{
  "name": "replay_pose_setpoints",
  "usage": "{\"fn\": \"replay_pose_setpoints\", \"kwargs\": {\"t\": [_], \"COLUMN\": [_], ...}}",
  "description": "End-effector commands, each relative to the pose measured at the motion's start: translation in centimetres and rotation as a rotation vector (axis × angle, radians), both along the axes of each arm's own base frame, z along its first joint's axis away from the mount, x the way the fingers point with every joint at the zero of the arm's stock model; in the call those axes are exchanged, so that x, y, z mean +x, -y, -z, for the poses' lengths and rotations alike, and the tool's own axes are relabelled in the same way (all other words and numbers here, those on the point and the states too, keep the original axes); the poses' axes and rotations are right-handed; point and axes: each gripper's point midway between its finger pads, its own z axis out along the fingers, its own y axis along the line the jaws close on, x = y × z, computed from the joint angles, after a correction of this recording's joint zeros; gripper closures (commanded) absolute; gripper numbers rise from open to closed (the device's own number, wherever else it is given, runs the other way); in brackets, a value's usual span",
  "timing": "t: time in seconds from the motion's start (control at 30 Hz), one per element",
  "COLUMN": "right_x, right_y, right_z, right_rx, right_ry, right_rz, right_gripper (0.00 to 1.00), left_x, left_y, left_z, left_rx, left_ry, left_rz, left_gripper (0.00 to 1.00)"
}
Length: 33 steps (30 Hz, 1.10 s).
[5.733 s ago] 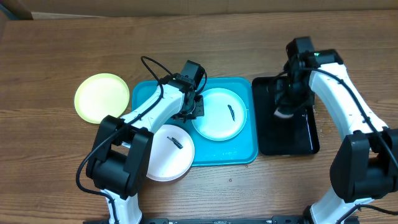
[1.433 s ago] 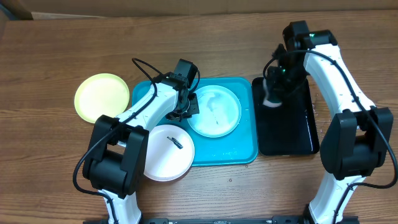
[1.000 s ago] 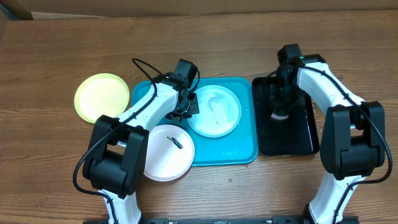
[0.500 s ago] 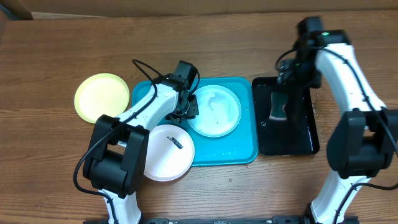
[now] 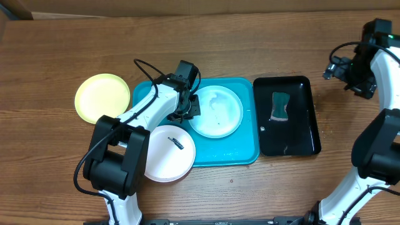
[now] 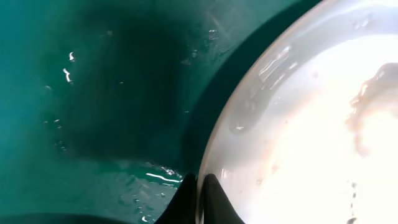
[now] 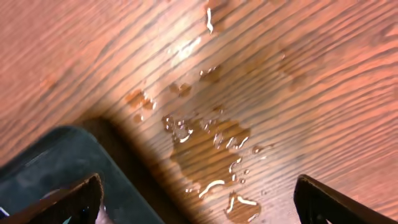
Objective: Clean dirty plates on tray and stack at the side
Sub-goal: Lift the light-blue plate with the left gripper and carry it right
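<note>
Turquoise tray [image 5: 240,150] sat unmoved on desk [image 5: 62,50]. I pulled right arm clear of black tray [image 5: 303,134]. Pale blue plate [image 5: 217,112] lay wiped on turquoise tray, so I judged stacking due. Sponge [image 5: 279,106] lay dropped in black tray. Left hand [image 6: 199,193] stayed pinched on plate rim. Right hand [image 7: 198,186] hung wide open, empty.

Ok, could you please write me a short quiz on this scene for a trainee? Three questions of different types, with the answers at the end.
1. True or false: the sponge lies in the black tray.
2. Which plate's rim is the left gripper shut on?
A) the yellow-green plate
B) the white plate
C) the pale blue plate
3. Fill in the word: the right gripper is ___ and holds nothing.

Key: 1 true; 2 C; 3 open.
</note>
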Motion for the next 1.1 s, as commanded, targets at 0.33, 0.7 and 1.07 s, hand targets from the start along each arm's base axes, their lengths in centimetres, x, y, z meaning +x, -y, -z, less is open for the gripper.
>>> {"fn": "replay_pose_setpoints", "kwargs": {"t": [0.33,0.7,1.07], "right_x": [0.7,0.7,0.7], "right_y": [0.9,0.9,0.9], "right_z": [-1.4,-1.4,-1.4], "right_rx": [-0.012,-0.013,-0.013], "right_ry": [0.060,0.060,0.060], "right_rz": [0.023,0.023,0.023], "right_gripper": [0.00,0.00,0.00], "left_x": [4.1,7.5,6.8], "left_y": [-1.2,1.4,11.7], "left_z": [-6.6,-14.8,-17.5], "left_rx": [-0.036,-0.068,-0.114], "left_ry": [0.086,0.256,0.445], "left_rz": [0.086,0.177,0.359], "left_gripper": [0.96,0.96,0.96]}}
